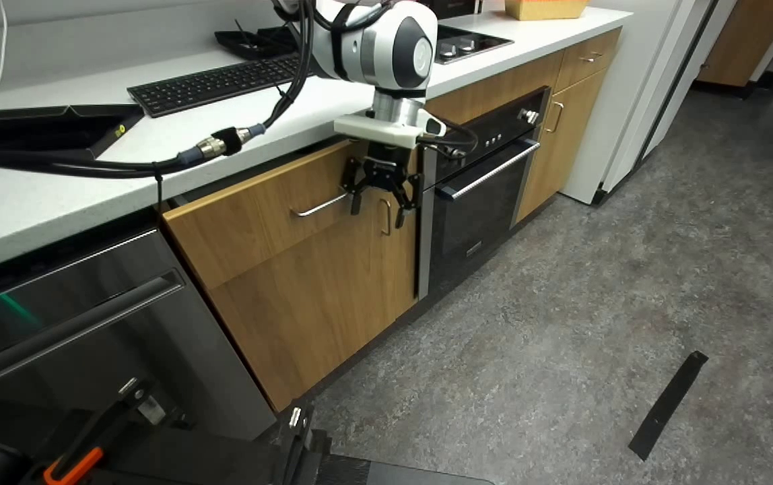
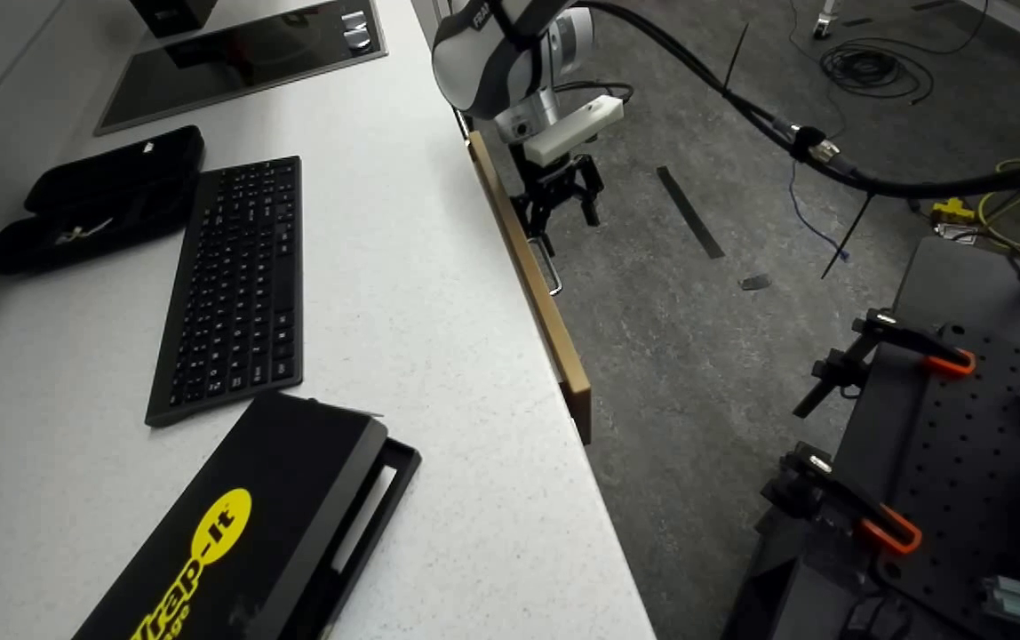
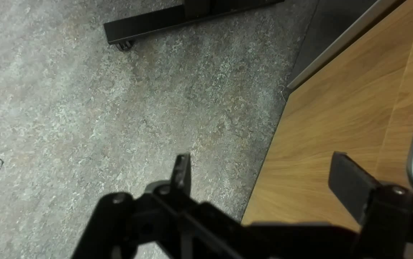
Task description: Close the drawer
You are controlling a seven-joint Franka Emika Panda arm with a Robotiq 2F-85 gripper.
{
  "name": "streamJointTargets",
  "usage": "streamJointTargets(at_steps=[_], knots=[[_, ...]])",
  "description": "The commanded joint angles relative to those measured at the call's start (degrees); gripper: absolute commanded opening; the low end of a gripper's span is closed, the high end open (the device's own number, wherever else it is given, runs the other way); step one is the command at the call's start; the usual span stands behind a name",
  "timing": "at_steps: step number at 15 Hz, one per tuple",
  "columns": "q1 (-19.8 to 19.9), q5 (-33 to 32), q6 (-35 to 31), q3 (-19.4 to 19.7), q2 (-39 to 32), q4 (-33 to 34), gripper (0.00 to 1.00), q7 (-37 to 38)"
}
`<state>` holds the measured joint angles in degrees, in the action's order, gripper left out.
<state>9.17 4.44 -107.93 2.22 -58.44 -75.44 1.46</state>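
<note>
Lining the counter [image 2: 412, 311] are a keyboard [image 2: 235, 280], an open black case [image 2: 119, 200], a cooktop [image 2: 248, 71] and a yellow-marked black box [image 2: 270, 507], while an oven [image 1: 487, 202] and a dark metal appliance [image 1: 130, 323] flank the drawer [image 1: 252, 225], whose front juts past the counter's edge, leaving it partly open. Pointing down just in front of the drawer, the claw [image 1: 378, 211] has its fingers [image 3: 350, 187] spread wide, near one end of the handle [image 1: 319, 206]; whether finger and handle touch, I cannot tell.

White-and-black robot arm [image 1: 376, 46] bent downward, hand [image 1: 378, 211] below the wrist [image 1: 396, 105], two fingers [image 3: 350, 185] pointing down, spread wide apart
</note>
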Motion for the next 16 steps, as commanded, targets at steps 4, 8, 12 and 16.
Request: streamJointTargets(at_steps=[4,8,12,16], knots=[[-5.27,-0.07,-3.33,-0.82,-0.90,2.56,1.00,3.18],[-6.31,0.05,-4.79,-1.23,1.02,0.99,1.00,2.99],[-4.00,-0.79,-3.50,0.18,0.27,1.03,1.00,1.44],[-4.04,-0.92,-3.50,0.19,0.35,0.98,1.00,1.43]])
